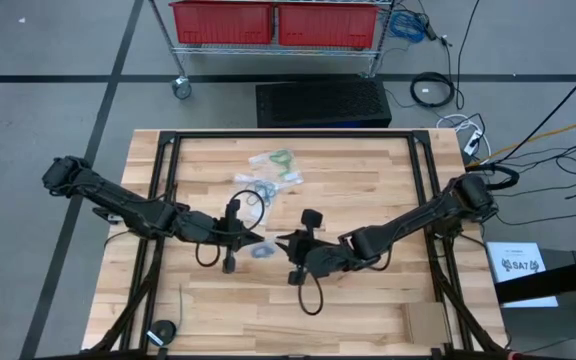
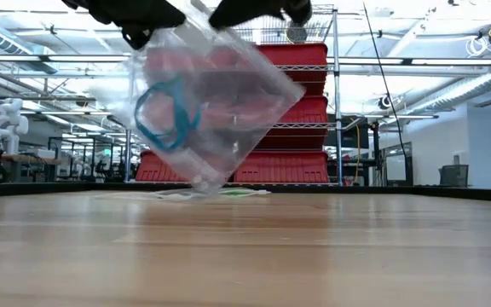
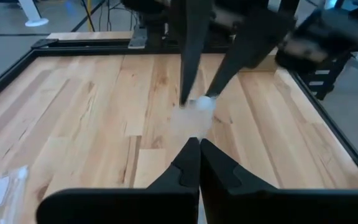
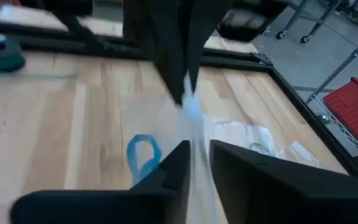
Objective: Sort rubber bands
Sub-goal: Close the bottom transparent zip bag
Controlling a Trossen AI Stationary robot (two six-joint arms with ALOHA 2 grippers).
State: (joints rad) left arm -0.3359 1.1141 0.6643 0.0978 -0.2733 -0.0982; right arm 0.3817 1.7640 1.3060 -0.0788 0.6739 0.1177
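A clear zip bag (image 2: pixel 216 102) with bright blue rubber bands (image 2: pixel 164 115) inside hangs in the air over the table's middle, between my two grippers. My left gripper (image 1: pixel 255 240) is shut on it from the left and my right gripper (image 1: pixel 282 243) is opening at it from the right, fingertips almost meeting. The blue bands also show in the right wrist view (image 4: pixel 143 155). Two more clear bags lie flat on the far part of the table, one with light green bands (image 1: pixel 281 158), one with dark teal bands (image 1: pixel 256 190). My left gripper pinches the bag's upper edge (image 3: pixel 196 127) between its two shut fingers, coming level from the table's left. The bag hangs below, tilted, clear of the table. My right gripper's two fingers stand a little open at the same upper edge of the bag (image 4: pixel 192 134), coming level from the table's right, opposite the left fingers (image 4: pixel 176 68). The clear film runs down between the fingertips; one layer or both, I cannot tell.
A black frame (image 1: pixel 168 140) runs round the wooden table top. A small black round object (image 1: pixel 163 332) lies near the front left corner. Bare wood lies in front of the grippers. Red bins on a wire rack (image 1: pixel 278 22) stand beyond the far edge.
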